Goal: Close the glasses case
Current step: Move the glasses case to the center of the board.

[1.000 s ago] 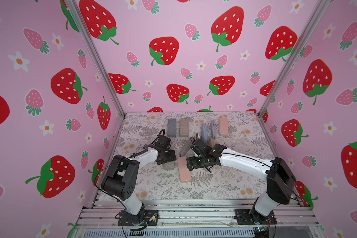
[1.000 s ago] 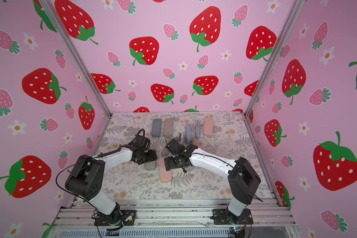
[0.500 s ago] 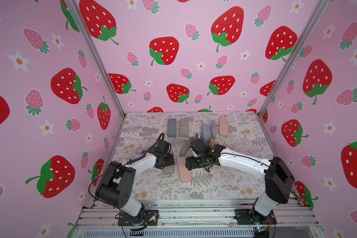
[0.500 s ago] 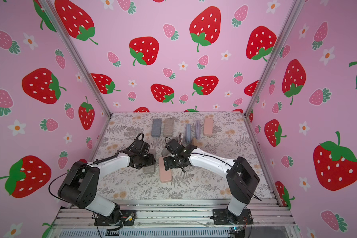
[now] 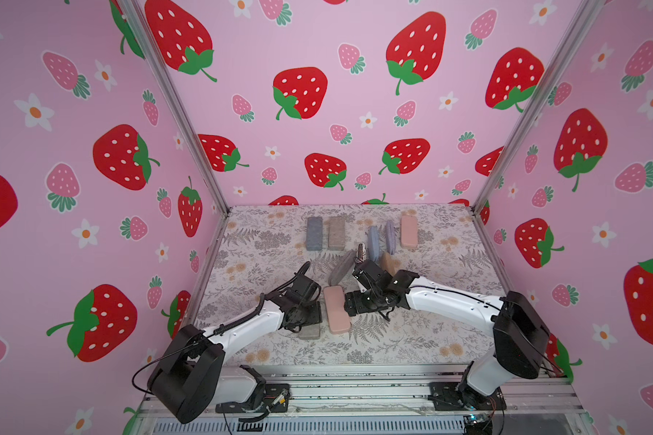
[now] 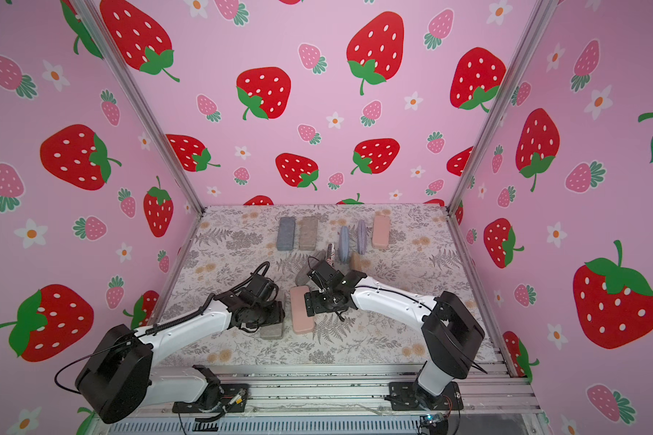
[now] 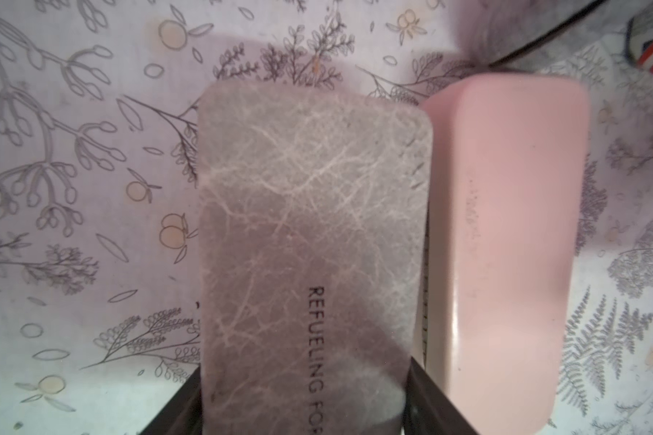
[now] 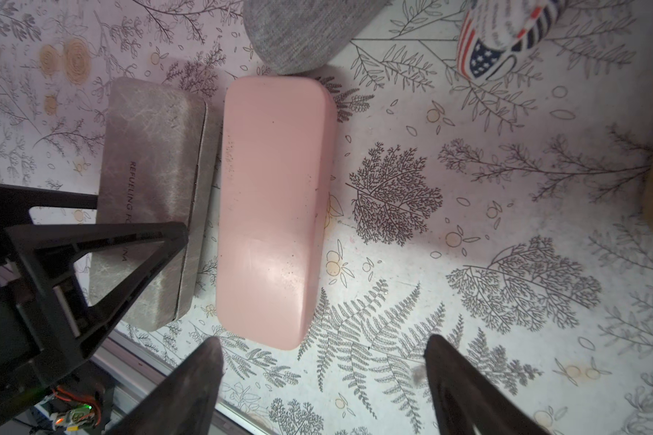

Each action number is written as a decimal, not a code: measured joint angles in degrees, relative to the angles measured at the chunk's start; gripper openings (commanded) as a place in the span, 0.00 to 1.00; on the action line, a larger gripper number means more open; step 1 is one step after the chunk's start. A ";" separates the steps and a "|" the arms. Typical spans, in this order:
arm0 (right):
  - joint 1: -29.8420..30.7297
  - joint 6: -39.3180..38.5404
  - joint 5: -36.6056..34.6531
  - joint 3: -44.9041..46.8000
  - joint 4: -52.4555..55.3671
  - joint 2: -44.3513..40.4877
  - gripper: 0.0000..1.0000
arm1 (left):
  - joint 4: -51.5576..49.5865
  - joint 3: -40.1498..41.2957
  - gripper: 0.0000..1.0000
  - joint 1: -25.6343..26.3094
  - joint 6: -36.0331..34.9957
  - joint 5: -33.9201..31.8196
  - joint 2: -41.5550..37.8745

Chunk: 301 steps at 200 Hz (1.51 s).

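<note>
Grey marbled glasses case [image 7: 310,226] lies flat on the floral mat [image 8: 468,301], toward the table's front. My left gripper [image 7: 304,367] is clamped across its width near the middle.

Lid seam looks down, but the side view is soft, so it may not be latched.

Risk: I'm squeezing the sides rather than pressing the top, so the lid could stay unlatched or the case could skid.

Pink glasses case [image 8: 276,207] lies just beside it, and my inner finger could shove it.

Right gripper [image 8: 323,341] hangs spread and empty past the pink case's end.
</note>
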State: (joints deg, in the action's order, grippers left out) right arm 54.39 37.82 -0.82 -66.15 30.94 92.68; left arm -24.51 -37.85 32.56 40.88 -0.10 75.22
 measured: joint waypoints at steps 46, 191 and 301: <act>0.00 0.52 0.00 0.76 -0.55 -0.87 0.86 | 0.66 0.00 0.64 0.15 0.57 -0.98 1.62; 0.00 0.61 -0.02 1.53 -1.01 -0.87 0.87 | 2.43 -3.58 0.85 2.47 0.70 -2.34 7.17; 0.00 0.72 -0.09 0.50 -1.03 3.98 0.16 | -5.81 -6.60 0.86 2.47 -0.81 -7.80 -6.08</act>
State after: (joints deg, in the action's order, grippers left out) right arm 54.39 38.54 -0.91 -65.65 29.91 96.66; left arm -30.33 -44.45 35.03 40.07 -7.90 69.14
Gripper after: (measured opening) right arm 0.237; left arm 0.863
